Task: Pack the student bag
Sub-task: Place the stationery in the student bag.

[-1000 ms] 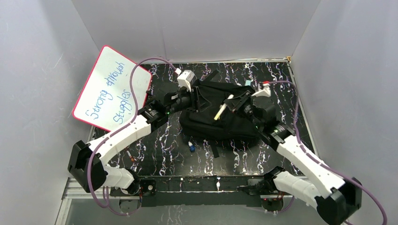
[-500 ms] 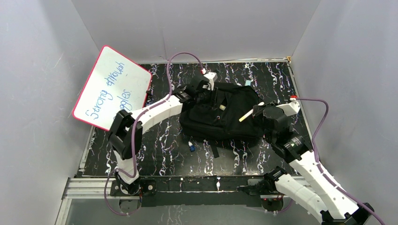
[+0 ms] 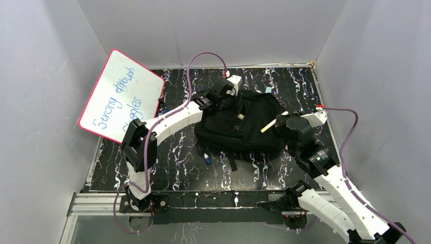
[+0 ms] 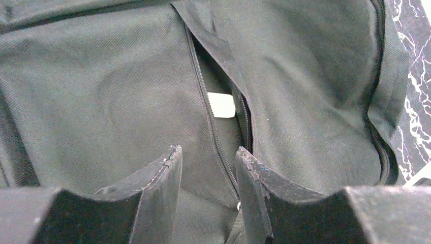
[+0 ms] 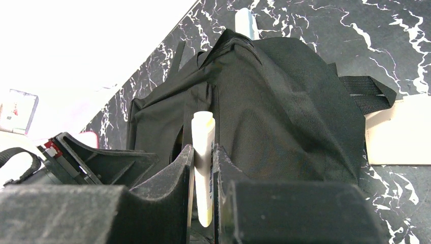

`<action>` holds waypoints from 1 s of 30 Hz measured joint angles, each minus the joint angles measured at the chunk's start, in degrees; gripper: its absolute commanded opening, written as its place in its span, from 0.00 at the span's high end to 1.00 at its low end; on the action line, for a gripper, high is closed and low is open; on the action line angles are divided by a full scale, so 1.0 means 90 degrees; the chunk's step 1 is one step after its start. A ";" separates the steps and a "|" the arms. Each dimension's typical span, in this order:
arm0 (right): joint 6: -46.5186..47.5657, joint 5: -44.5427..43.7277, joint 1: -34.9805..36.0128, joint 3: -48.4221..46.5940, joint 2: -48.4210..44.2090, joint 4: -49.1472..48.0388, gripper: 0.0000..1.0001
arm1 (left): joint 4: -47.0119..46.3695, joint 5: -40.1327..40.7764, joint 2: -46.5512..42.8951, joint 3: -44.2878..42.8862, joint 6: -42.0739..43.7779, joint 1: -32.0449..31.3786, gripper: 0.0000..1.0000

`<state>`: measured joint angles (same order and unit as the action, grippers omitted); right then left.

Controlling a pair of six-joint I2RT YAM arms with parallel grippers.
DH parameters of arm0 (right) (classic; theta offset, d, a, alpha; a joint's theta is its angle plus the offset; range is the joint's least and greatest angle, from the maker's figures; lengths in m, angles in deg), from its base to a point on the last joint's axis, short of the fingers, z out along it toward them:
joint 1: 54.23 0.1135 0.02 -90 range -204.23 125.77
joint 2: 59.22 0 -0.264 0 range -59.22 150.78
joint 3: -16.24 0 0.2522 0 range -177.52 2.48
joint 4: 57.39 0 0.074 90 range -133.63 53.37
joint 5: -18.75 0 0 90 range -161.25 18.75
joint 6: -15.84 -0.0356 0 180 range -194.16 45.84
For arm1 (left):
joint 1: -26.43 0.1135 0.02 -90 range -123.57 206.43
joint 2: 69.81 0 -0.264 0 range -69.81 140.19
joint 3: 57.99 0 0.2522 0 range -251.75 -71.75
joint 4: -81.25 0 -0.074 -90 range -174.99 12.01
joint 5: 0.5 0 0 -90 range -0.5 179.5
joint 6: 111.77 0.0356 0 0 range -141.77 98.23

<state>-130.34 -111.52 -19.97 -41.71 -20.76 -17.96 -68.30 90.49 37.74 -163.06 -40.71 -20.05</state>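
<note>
One large black soft fabric backpack [image 3: 244, 129] lies flat in the middle of the black table with white veins [image 3: 173, 162], between the two white-and-black arms. Its long axis goes across the table, left to right; which end is the top I cannot tell. There is also one white board with a pink rim [image 3: 122, 94] leaning at the left wall. One small blue-and-white item [image 3: 207, 158] lies on the table just beside the near edge of the backpack, and one pale blue object [image 3: 268, 90] lies at its far side.

The top view shows both arms over the backpack: the left one at its far left part, the right one at its right end. The left wrist view gives more. The left fingers [image 4: 160, 178] stand apart with nothing between them, just above an open zip slit [image 4: 208, 117], and a small white piece [image 4: 222, 105] shows inside the slit. In the right wrist view the right fingers [image 5: 167, 183] are clamped on one pale yellow cylindrical marker [image 5: 203, 142], whose end sticks out toward the backpack. Only this view shows a flat cream sheet [image 5: 399, 132] beside a black strap [image 5: 366, 96].
</note>
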 measured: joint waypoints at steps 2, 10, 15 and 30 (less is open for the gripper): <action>0.0024 0.0012 0.0000 0.0000 0.0000 -0.0007 1.00 | 0.0058 0.0066 0.0022 -0.0078 0.0041 0.0000 0.58; 0.0075 0.0046 0.0000 0.0002 0.0000 -0.0010 1.00 | 0.0325 0.0423 0.0520 -0.0605 0.0291 -0.0148 0.57; 0.0087 0.0075 0.0000 0.0007 -0.0002 -0.0010 1.00 | 0.0563 0.0661 0.0736 -0.0743 0.0476 -0.0313 0.57; 0.0095 0.0143 0.0000 0.0104 -0.0104 -0.0015 1.00 | 0.0935 0.2038 0.1188 -0.1141 0.1234 -0.0770 0.68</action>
<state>-129.49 -110.23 -19.97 -40.77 -21.70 -18.09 -59.89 108.83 48.43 -173.33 -29.61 -26.98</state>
